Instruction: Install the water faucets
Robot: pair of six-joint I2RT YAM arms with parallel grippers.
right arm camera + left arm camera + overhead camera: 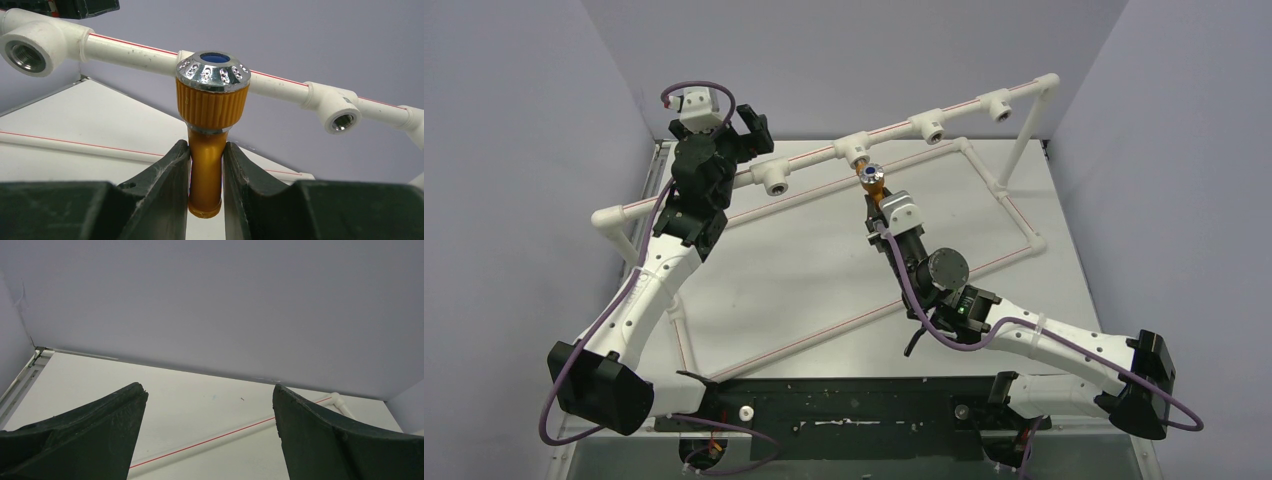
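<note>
Currently: one water faucet (212, 102) clamped by its orange spout in the right jaws, raised to the white pipe rail (964, 112).

Directly behind the faucet's (873, 181) silvery, blue-centred cap sits the second of four tee sockets (774, 180) counted from the left along the rail; the cap hides that socket in the right wrist view, so contact cannot be confirmed. Two further threaded sockets remain visible there, one on each side. The left jaws stand wide apart and hold nothing, raised above the rail's left end, well apart from the faucet. One red-striped pipe loop (844, 325) lies flat on the worktop (824, 260) beneath both arms.
</note>
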